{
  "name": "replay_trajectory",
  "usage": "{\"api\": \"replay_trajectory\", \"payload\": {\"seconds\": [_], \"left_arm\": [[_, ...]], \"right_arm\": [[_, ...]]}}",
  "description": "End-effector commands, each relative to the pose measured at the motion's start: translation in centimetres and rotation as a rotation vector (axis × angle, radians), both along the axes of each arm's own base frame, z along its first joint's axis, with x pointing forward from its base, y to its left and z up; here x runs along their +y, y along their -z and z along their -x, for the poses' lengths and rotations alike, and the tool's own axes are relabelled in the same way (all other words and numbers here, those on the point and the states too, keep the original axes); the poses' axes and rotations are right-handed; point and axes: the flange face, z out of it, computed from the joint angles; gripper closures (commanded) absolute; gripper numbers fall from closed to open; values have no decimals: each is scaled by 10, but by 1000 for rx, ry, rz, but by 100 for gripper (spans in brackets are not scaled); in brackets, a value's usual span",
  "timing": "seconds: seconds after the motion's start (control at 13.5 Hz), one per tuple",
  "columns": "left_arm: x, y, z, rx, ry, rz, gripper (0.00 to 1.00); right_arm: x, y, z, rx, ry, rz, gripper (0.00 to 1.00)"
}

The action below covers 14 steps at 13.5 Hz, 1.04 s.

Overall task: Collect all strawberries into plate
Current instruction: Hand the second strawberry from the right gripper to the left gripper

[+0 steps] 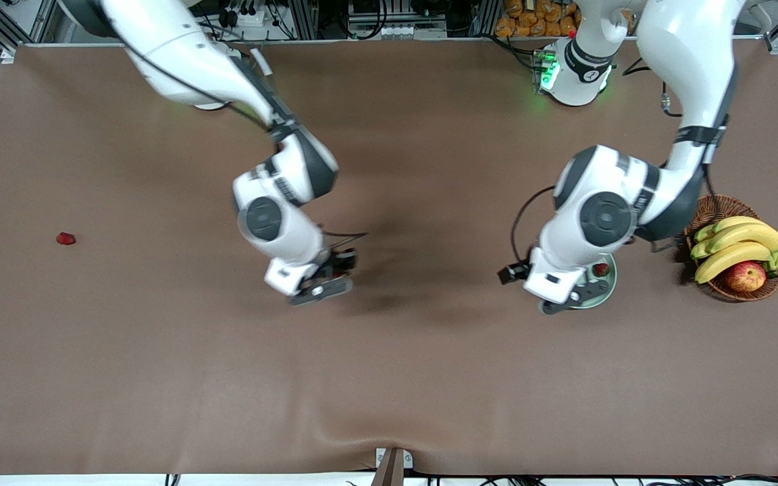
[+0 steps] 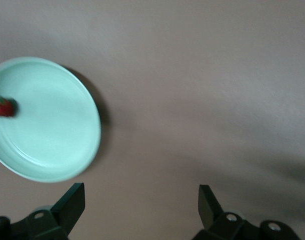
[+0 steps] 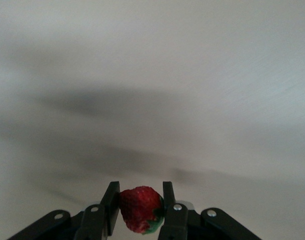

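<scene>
One strawberry [image 1: 65,238] lies alone on the table toward the right arm's end. Another strawberry [image 3: 140,210] is pinched between the fingers of my right gripper [image 3: 140,191], which hangs over the middle of the table [image 1: 336,271]. The mint-green plate [image 1: 608,286] stands beside the basket, and a third strawberry [image 1: 600,268] rests in it. My left gripper [image 1: 581,295] hovers over the plate's edge. In the left wrist view its fingers [image 2: 72,201] stand wide apart and hold nothing, with the plate [image 2: 47,125] and the berry in it [image 2: 3,107] off to one side.
A brown wicker basket [image 1: 713,209] with bananas [image 1: 737,246] and an apple [image 1: 745,275] stands at the left arm's end, close to the plate. Brown cloth covers the whole table [image 1: 389,378].
</scene>
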Motion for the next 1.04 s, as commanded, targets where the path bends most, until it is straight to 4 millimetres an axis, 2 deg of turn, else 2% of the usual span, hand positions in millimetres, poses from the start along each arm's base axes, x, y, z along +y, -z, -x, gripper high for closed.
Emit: {"api": "replay_trajectory", "payload": {"seconds": [0.0, 0.15, 0.22, 0.3, 0.37, 0.44, 0.52, 0.67, 0.81, 0.96], "left_arm": [[-26, -6, 1, -4, -15, 25, 0], [-47, -1, 9, 16, -46, 47, 0], [-50, 5, 9, 20, -61, 43, 0], [-54, 10, 10, 23, -58, 39, 0], [-58, 18, 10, 19, -76, 53, 0], [-71, 22, 16, 16, -106, 52, 0], [-83, 30, 22, 21, -125, 44, 0], [-95, 39, 29, 35, -128, 43, 0], [-96, 44, 29, 34, -158, 36, 0], [-119, 58, 40, 30, -191, 52, 0]], "right_arm": [[45, 20, 20, 39, 79, 8, 100], [73, 31, 39, 49, 130, 5, 100], [87, 34, 51, 45, 143, 0, 100], [96, 41, 59, 40, 146, -4, 94], [99, 42, 62, 35, 140, -4, 58], [96, 42, 61, 32, 140, 2, 1], [91, 42, 59, 39, 143, 10, 0], [78, 23, 50, 50, 154, 22, 0], [44, -14, 26, 73, 186, 51, 0], [-13, -52, -4, 88, 196, 76, 0]]}}
